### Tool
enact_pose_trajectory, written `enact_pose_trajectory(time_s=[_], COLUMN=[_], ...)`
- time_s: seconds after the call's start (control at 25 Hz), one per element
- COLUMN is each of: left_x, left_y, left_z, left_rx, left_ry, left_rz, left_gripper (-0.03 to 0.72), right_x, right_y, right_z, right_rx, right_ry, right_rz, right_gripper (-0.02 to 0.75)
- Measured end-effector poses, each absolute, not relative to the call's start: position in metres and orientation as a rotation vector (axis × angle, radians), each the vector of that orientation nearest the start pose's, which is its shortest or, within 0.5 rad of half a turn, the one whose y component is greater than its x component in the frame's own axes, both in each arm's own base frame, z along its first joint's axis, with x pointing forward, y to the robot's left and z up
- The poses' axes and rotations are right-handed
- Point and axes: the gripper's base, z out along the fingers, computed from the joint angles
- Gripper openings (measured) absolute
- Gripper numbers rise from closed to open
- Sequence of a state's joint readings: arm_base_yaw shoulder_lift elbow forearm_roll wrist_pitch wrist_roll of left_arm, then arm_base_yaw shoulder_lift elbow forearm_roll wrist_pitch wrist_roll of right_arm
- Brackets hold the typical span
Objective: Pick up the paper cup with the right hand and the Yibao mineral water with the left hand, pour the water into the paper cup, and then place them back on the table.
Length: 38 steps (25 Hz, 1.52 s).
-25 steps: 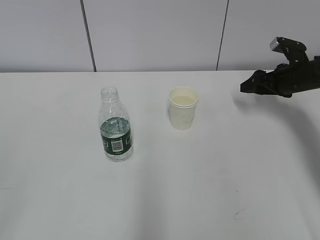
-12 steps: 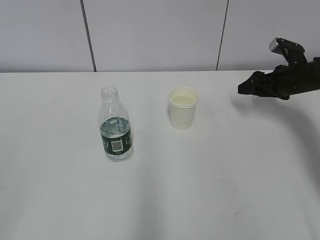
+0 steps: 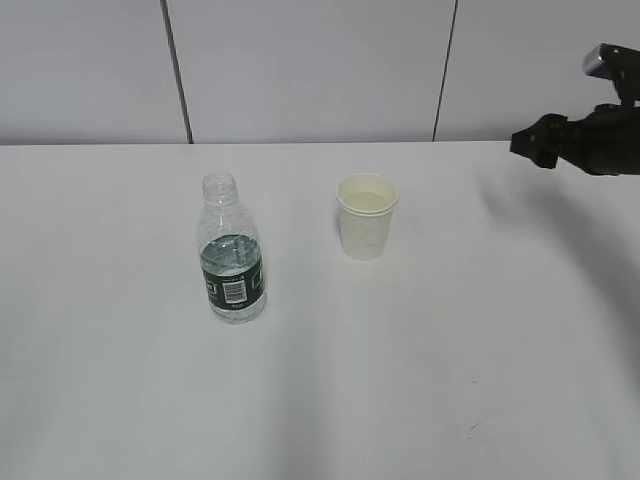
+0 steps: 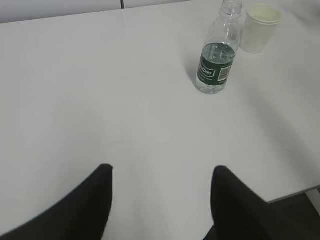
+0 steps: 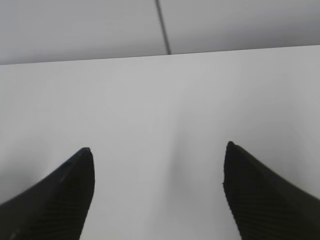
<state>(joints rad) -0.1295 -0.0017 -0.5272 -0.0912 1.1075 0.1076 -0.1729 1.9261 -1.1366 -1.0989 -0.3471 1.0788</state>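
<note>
The paper cup stands upright on the white table, with liquid inside. The uncapped Yibao bottle stands upright to its left, water at about label height. Both also show in the left wrist view, the bottle and the cup at the far right. My right gripper hovers at the right edge, well right of the cup, above the table. It is open and empty in the right wrist view. My left gripper is open and empty, far from the bottle; it is out of the exterior view.
A grey panelled wall stands behind the table. The table's near edge shows at the lower right of the left wrist view.
My right gripper has drawn back to the right and slightly up, away from the cup. The cup and the bottle have not moved.
</note>
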Motion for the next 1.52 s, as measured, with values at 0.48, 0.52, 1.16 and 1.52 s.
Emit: enact_pose_trajectory(time_s=[0.48, 0.52, 1.16, 1.52], left_x=[-0.011, -0.011, -0.011, -0.011], left_y=[-0.006, -0.006, -0.006, -0.006], left_z=[0.281, 0.281, 0.281, 0.281], left_rx=[0.252, 0.252, 0.252, 0.252], left_ry=[2.045, 2.045, 2.045, 2.045], left_rz=[-0.123, -0.123, -0.123, -0.123], left_gripper=[0.397, 0.397, 0.376, 0.374], right_x=[0.349, 0.345, 0.216, 0.119], right_y=[-0.023, -0.017, 0.004, 0.003], right_z=[0.193, 0.197, 0.261, 0.251], right_rx=[-0.042, -0.084, -0.293, -0.295], right_ry=[2.560, 2.584, 2.534, 2.500], right_rz=[-0.227, -0.212, -0.063, -0.066], right_gripper=[0.594, 0.594, 0.594, 0.594])
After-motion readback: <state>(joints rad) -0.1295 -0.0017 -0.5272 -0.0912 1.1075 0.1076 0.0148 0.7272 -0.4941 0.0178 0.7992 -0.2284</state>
